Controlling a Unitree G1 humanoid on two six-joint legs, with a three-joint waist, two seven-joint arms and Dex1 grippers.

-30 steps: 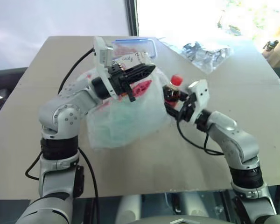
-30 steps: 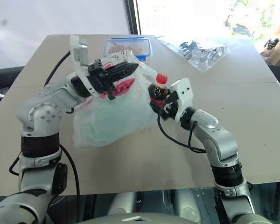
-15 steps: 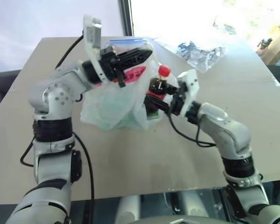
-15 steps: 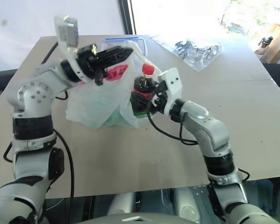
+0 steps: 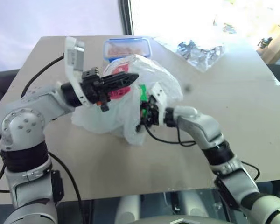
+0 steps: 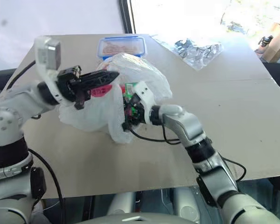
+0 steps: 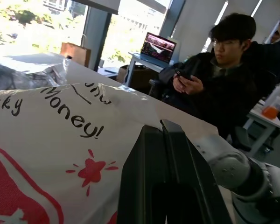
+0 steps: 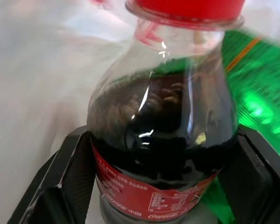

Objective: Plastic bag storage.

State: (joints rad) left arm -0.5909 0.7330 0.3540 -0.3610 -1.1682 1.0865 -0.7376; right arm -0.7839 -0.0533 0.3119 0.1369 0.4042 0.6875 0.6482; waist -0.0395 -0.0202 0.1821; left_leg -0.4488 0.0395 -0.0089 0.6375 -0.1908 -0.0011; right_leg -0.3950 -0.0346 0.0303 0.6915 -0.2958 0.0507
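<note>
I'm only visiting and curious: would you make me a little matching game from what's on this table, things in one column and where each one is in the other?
Things:
1. plastic bag
2. cola bottle
3. blue-lidded container
4. clear plastic wrap

Places:
A. far edge of the table, behind the bag
B. pinched at its top by the left gripper
C. far right of the table, lying apart
D. between the right gripper's fingers, at the bag's mouth

Pairs: 1-B, 2-D, 3-A, 4-C

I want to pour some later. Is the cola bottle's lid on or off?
On. The red cap sits on the cola bottle, which the right gripper clamps between its fingers.
</note>
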